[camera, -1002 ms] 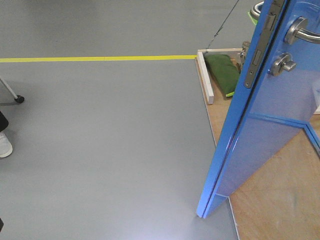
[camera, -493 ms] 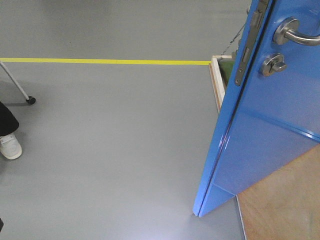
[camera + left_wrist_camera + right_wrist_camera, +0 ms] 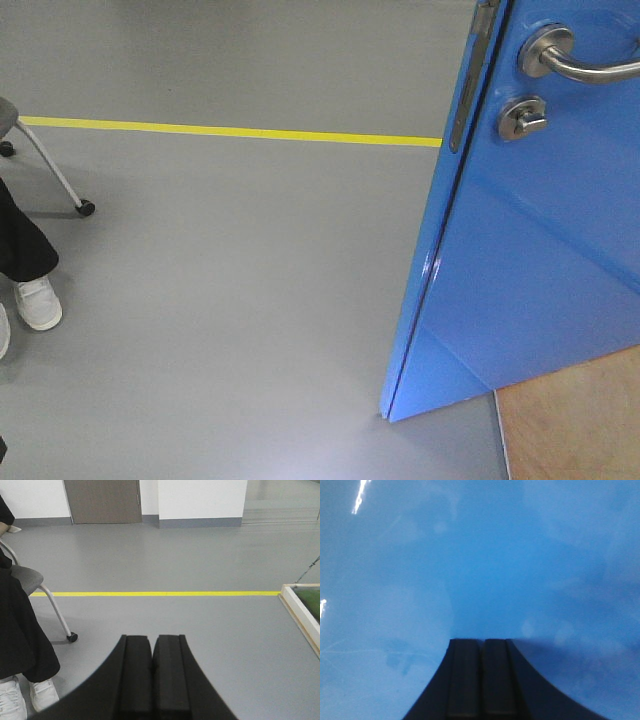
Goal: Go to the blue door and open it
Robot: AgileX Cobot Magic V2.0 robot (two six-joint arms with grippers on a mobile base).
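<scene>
The left gripper [image 3: 152, 640] is clenched on nothing, its 2 pads pressed together over the grey floor [image 3: 220, 300]. In the front view a chair leg [image 3: 55, 172] and a white shoe [image 3: 38, 303] sit at 9 o'clock. A yellow line [image 3: 230, 131] crosses toward 12. The blue door [image 3: 540, 260] stands swung open from 1 to 5 o'clock, with its lever handle [image 3: 580, 68] above the thumb-turn [image 3: 522, 118]. The right gripper [image 3: 481, 642], also clenched empty, faces the door's panel.

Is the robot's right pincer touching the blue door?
Cannot tell. In the right wrist view the shut right pincer points at the blue door, which fills the picture, but neither a gap nor contact shows at its tips.
</scene>
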